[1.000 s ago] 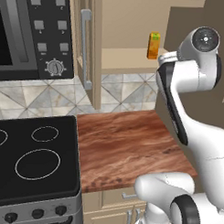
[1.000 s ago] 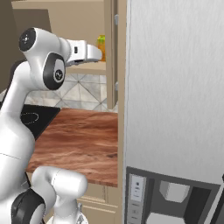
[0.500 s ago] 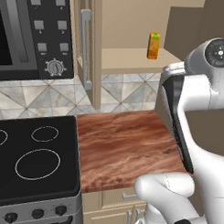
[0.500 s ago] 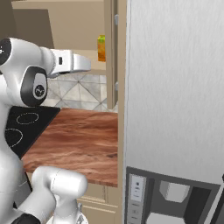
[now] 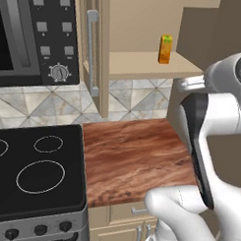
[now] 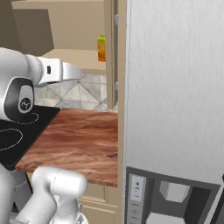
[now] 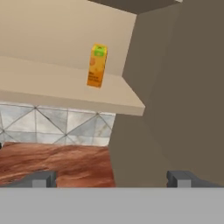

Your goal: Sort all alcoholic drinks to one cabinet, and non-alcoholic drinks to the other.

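Over the last second the arm had drawn back from the cabinet: in the left base view its upper joint had swung from just right of the carton out toward the right edge of the picture, and in the right base view the forearm had dropped from carton height to below the shelf. The orange carton itself had not moved.

The carton (image 5: 166, 49) stood upright on the pale shelf (image 5: 144, 66) of the open cabinet (image 5: 146, 15), near the shelf's right end and set back from the front edge, with nothing touching it. The hand view looked at it from just above shelf level, with the wood bench (image 5: 133, 160) low in the picture. The gripper (image 7: 113, 179) was spread as wide as it goes, its two fingers (image 7: 41, 179) far apart at the bottom of the hand view and holding nothing.

By my reading, one step of the sort was done: a non-alcoholic drink sat in a cabinet and had been let go. The white-cream carton and the two bottles could not be found in these pictures, so whether any of them had been placed could not be told. The bench beside the stove (image 5: 34, 168) carried no drinks in any of the views. Most likely at least some of the other three items were left to fetch, the second carton to join this one and the bottles to go in the other cabinet. The arm looked to be clearing away for the next pick.
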### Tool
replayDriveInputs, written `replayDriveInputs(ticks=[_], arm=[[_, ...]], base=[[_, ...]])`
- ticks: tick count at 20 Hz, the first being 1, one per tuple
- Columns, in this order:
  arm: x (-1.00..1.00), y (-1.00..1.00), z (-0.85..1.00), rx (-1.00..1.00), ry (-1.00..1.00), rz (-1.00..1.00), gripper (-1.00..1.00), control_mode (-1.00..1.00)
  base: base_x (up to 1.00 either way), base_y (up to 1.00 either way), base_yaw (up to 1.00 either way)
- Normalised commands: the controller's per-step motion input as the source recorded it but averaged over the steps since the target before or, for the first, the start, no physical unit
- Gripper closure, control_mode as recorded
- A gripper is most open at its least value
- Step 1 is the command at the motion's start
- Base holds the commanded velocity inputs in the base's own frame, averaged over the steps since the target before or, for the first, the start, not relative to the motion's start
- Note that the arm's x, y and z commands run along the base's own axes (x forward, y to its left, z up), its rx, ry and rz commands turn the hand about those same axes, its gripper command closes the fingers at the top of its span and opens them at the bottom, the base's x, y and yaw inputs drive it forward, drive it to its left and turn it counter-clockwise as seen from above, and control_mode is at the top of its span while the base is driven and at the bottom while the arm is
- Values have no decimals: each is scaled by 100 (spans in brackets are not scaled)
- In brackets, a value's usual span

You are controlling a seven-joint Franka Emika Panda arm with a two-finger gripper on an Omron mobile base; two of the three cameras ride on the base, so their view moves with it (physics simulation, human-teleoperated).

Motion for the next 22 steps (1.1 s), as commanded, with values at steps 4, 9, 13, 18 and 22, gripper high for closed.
replayDriveInputs(ticks=[4, 9, 13, 18, 22], arm=[[-41, 9, 0, 7, 0, 7, -100, -100], [-36, 6, 0, 7, 0, 6, -100, -100], [-24, 7, 0, 6, 0, 3, -100, -100], [-21, 8, 0, 5, 0, 2, -100, -100], [-20, 5, 0, 4, 0, 2, -100, -100]], base=[[0, 0, 0], [0, 0, 0], [0, 0, 0], [0, 0, 0], [0, 0, 0]])
